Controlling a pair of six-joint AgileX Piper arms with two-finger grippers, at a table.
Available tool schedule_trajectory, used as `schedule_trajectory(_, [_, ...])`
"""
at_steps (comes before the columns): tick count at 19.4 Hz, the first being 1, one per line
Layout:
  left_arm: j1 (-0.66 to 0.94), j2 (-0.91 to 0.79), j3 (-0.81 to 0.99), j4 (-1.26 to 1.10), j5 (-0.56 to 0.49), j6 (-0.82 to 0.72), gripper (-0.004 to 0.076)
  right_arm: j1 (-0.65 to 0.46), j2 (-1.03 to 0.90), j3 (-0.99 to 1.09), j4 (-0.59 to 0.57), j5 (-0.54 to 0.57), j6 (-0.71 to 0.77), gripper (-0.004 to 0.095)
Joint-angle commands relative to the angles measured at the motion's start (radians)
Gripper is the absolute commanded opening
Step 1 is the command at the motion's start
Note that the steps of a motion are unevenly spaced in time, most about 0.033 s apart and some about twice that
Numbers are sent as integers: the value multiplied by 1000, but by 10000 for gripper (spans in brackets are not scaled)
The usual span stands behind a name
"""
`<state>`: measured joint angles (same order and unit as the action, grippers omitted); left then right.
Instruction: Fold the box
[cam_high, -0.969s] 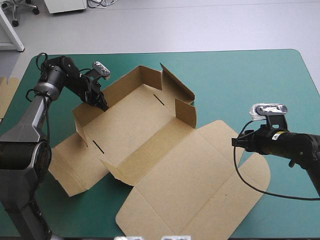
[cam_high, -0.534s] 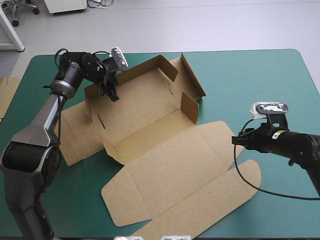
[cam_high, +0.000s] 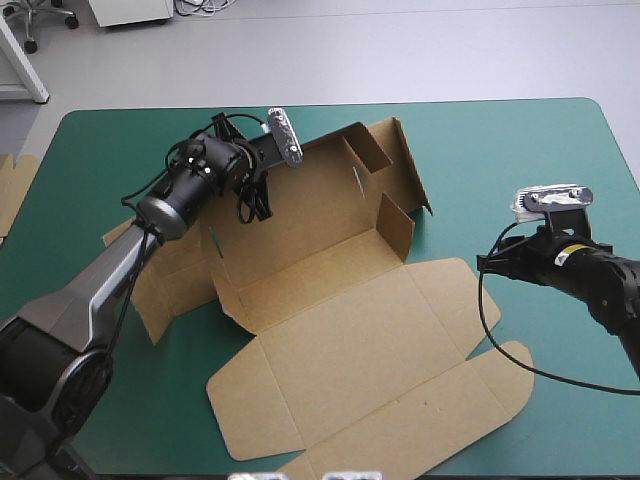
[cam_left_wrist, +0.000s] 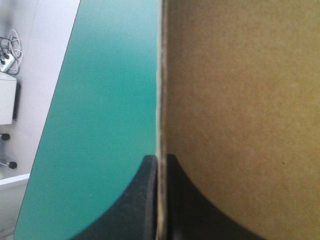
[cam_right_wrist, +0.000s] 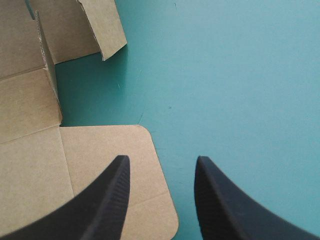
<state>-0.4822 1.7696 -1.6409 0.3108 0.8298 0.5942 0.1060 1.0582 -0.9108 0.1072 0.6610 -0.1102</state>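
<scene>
Your box (cam_high: 330, 290) lies mid-table on the teal-green cover (cam_high: 560, 150), its lid (cam_high: 400, 370) flat toward six o'clock. Your left gripper (cam_left_wrist: 160, 200) pinches a raised wall (cam_left_wrist: 240, 100) at the box's ten o'clock, nearly closed on the board, to stand it for tucking. Your right gripper (cam_right_wrist: 161, 165) hovers at three o'clock, fingers well apart over the lid's rounded corner, empty, perhaps placed to steady it.
</scene>
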Motion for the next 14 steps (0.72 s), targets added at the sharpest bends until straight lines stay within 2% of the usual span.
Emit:
schedule_trajectory(1, [-55, -170, 209, 135, -202, -156, -10, -5, -14, -38, -24, -53, 23, 401])
schedule_trajectory(6, [-68, -335, 466, 465, -353, -364, -10, -5, -14, -38, 10, -9, 23, 401])
schedule_trajectory(8, [-68, -372, 488, 479, -402, -412, -10, -5, -14, -38, 10, -5, 23, 401])
schedule_trajectory(10, [-68, -381, 483, 485, -398, -418, -10, -5, -14, -40, 11, 0, 33, 401])
schedule_trajectory(12, [-68, -379, 483, 598, -376, -372, -10, -5, -22, -40, 23, 20, 36, 401])
schedule_trajectory(14, [-66, -379, 488, 702, -455, -253, -10, -5, -33, -40, 41, 30, 36, 400])
